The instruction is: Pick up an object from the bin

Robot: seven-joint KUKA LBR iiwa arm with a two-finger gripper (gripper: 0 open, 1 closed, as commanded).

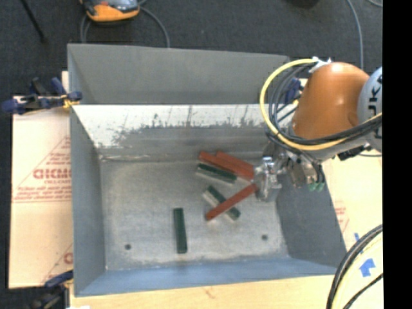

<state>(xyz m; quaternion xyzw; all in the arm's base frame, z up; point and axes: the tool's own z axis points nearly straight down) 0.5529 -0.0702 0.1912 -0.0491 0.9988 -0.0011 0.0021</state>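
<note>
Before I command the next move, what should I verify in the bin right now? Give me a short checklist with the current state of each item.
1. Gripper low in the grey metal bin, at the right end of the heap: ok.
2. Nearest thing identified: ok; it is the slanted red-brown flat bar, its upper end by the gripper.
3. That bar free of neighbours: not ok; it lies across a short green bar.
4. Gripper touching the bar: cannot tell.
5. Spare target apart from the heap: ok; a lone dark green bar lies on the floor toward the front left.
</note>
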